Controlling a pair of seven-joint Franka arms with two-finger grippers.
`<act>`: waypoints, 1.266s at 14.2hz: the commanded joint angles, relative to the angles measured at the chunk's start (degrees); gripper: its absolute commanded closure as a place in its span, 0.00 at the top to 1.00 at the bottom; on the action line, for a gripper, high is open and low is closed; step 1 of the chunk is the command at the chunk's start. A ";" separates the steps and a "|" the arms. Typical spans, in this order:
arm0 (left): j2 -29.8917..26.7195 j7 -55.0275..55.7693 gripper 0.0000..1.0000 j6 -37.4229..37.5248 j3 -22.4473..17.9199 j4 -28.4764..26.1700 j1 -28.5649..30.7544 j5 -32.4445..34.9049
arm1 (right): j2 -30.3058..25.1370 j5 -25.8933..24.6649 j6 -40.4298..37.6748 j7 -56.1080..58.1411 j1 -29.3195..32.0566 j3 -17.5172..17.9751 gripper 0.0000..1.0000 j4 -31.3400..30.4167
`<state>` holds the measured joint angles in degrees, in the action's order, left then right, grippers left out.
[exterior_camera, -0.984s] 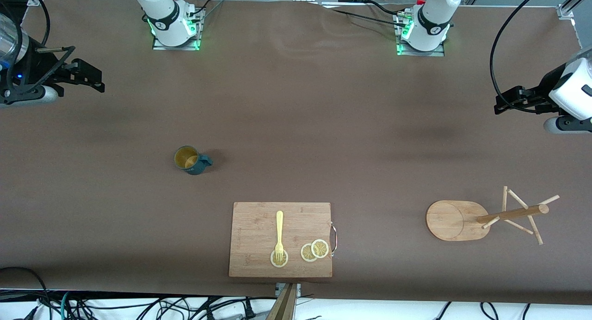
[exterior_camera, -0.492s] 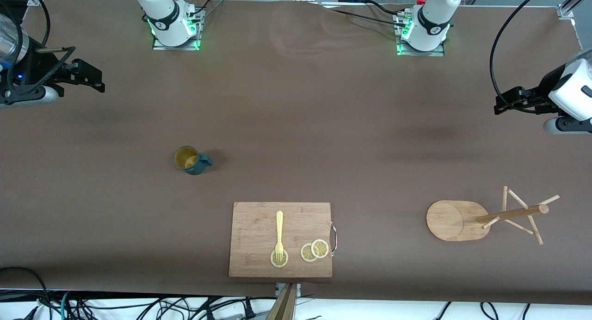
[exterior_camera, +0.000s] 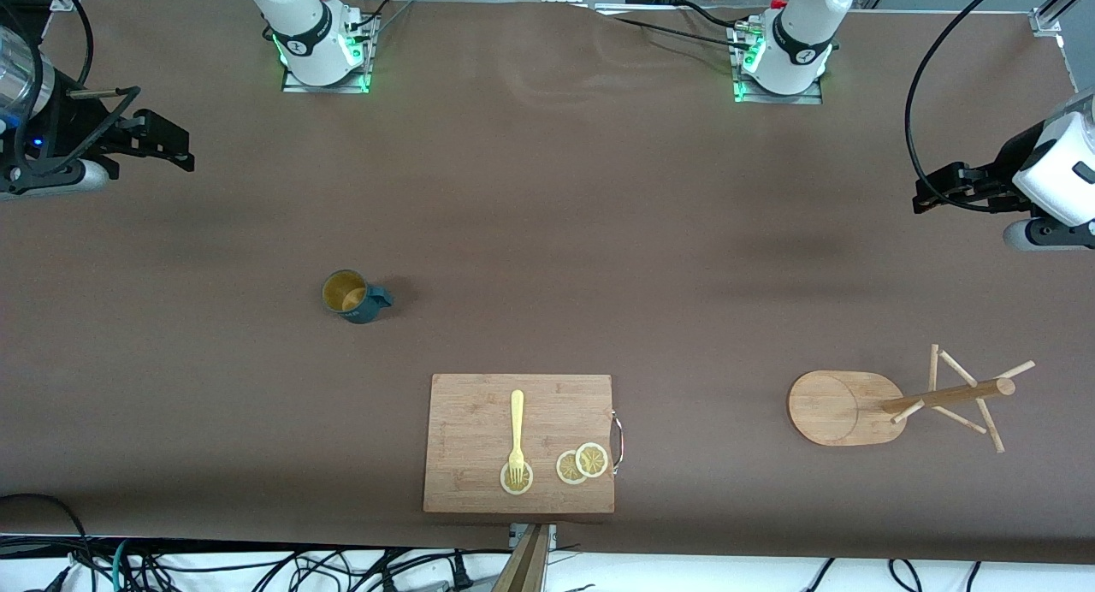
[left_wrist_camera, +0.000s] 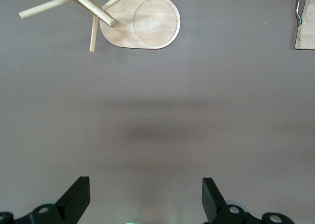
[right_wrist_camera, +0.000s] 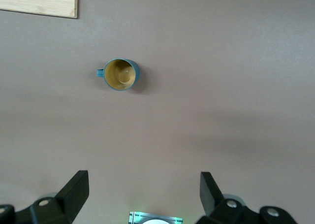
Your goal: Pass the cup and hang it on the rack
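Note:
The cup [exterior_camera: 355,297], dark teal with a yellow inside, stands upright on the brown table toward the right arm's end, its handle pointing toward the left arm's end. It also shows in the right wrist view as the cup [right_wrist_camera: 120,75]. The wooden rack [exterior_camera: 843,408] stands toward the left arm's end, nearer the front camera, and its oval base [left_wrist_camera: 147,22] and pegs show in the left wrist view. My right gripper [exterior_camera: 175,143] hovers open and empty over its table end, well apart from the cup. My left gripper [exterior_camera: 924,190] hovers open and empty at its own end.
A rectangular cutting board [exterior_camera: 519,442] lies near the table's front edge between cup and rack. On it are a yellow fork [exterior_camera: 516,434] and lemon slices [exterior_camera: 582,464]. Cables run along the table's edges.
The left arm's hand has drifted very slightly. The cup, the rack and the right arm have not moved.

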<state>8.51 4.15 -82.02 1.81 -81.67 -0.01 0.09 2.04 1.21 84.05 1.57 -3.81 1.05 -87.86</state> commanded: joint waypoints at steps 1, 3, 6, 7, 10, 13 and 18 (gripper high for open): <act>0.72 -0.19 1.00 0.28 0.03 1.77 0.28 -1.05 | -0.20 -1.03 2.16 -0.60 -0.15 0.36 1.00 -2.48; 0.72 -0.19 1.00 0.28 0.03 1.77 0.19 -1.05 | -0.37 -1.03 7.33 -0.60 -0.15 0.79 1.00 -6.95; 0.72 -0.19 1.00 0.28 0.03 1.77 0.28 -0.97 | -0.29 -1.03 18.31 -1.04 -0.23 1.41 1.00 -16.70; 0.72 -0.19 1.00 0.28 0.03 1.77 0.28 -0.97 | -0.11 -1.03 22.44 -1.13 -0.23 1.50 1.00 -19.95; 0.81 -0.19 1.00 0.28 -0.05 1.77 0.28 -0.97 | 4.09 -0.94 31.16 -1.74 -1.46 1.50 1.00 -24.73; 1.16 -0.19 1.00 0.28 -0.05 1.77 0.28 -0.97 | 10.95 -0.86 37.48 -3.76 -2.69 1.50 1.00 -24.47; 1.95 -0.19 1.00 0.28 -0.05 1.77 0.28 -0.97 | 19.39 -0.86 45.94 -4.20 -3.66 1.41 0.99 -24.20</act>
<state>9.16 4.15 -82.02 1.75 -81.45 -0.01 0.09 19.55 1.20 128.31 -1.66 -7.44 2.43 -112.75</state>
